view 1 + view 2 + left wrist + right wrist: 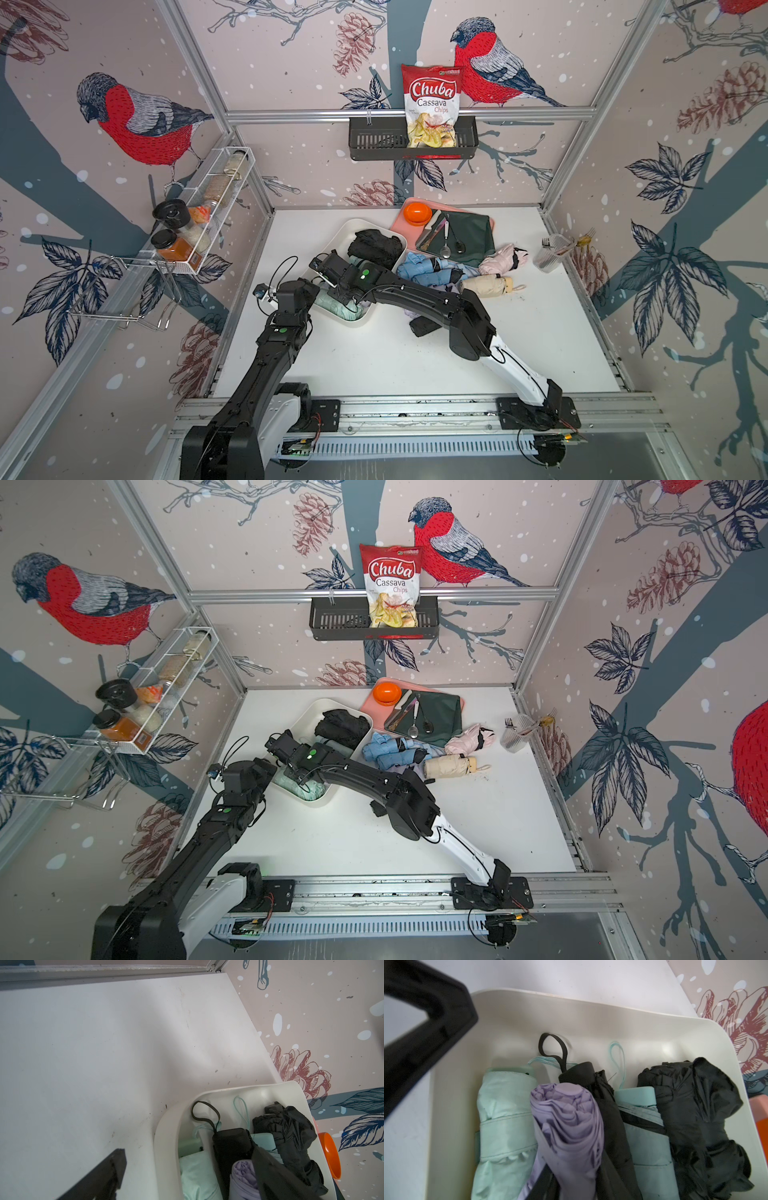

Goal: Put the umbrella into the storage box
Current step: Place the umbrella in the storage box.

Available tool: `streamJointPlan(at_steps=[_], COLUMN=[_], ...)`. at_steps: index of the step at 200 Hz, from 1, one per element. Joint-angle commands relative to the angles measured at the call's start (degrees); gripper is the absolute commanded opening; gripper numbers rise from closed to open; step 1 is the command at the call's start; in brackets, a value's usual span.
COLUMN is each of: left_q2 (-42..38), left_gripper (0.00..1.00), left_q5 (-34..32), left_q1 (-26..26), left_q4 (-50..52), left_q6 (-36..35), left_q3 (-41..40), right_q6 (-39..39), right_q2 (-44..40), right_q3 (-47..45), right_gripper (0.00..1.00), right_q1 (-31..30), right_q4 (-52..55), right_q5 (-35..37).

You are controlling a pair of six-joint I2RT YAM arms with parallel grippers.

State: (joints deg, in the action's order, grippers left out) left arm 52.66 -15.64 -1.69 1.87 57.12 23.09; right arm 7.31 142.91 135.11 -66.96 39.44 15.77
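Rail [415,409]; white table [374,365], perhaps scuffed; bird-print walls [291,83].

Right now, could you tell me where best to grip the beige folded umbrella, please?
Grip the beige folded umbrella across the middle of its rolled body, from straight above. It lies flat on the white table as a neat cylinder, so jaws closing across its narrow width should hold best.

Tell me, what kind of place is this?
Probably a robot practice booth, not a real home: bird wallpaper on metal-framed walls, two robot arms on a rail, folded umbrellas beside a storage box.
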Motion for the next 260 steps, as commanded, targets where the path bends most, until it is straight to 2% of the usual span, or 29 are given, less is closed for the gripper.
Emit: streamJointPlan(at_steps=[1,24,41,81,107,132,149,170,206,226,260], left_q2=[-0.3,0.0,0.3,0.5,0.6,0.5,0.5,0.5,0.2,0.2,0.0], left_gripper=[0.98,0.98,0.98,0.98,0.98,0.98,0.98,0.98,0.98,0.98,0.98], left_q5=[-0.6,0.0,0.4,0.6,0.7,0.9,1.0,1.0,1.0,1.2,1.2], left_q1=[0.0,0.1,0.1,0.0,0.1,0.1,0.1,0.1,0.0,0.0,0.1], left_q4=[-1.4,-1.8,-1.9,-2.1,-2.1,-2.2,-2.3,-2.1,-1.9,-1.9,-1.5], left_q6=[0.3,0.3,0.4,0.4,0.4,0.5,0.4,0.4,0.4,0.4,0.3], left_q3=[0.3,0.3,0.3,0.4,0.4,0.5,0.6,0.6,0.8,0.8,1.2], right_q6=[-2.0,-3.7,-4.2,-3.6,-3.0,-2.0,-2.0,-1.5,-0.9,-0.5,0.3], right_q2=[0.8,1.0,1.1,1.8,2.7,3.5,3.9,4.5,5.1,4.9,5.1], right_q3=[-0.1,-0.5,-1.0,-1.5,-1.5,-1.5,-1.5,-1.5,-1.5,-1.5,-1.5], right_gripper=[0.38,0.48,0.51,0.54,0.66,0.65,0.56,0.54,0.55,0.63,0.68], right_q1=[0.6,2.0,2.8,3.0,2.6,2.1,2.3,2.4,2.1,1.2,0.1], right_q4=[-0.5,-0.9,-1.2,-1.3,-0.8,-0.6,-0.6,-0.3,1.1,1.4,0.6], right_q5=[-5.9,-9.1,-9.5,-6.6,-3.0,2.4,5.3,8.5,6.3,2.4,6.3])
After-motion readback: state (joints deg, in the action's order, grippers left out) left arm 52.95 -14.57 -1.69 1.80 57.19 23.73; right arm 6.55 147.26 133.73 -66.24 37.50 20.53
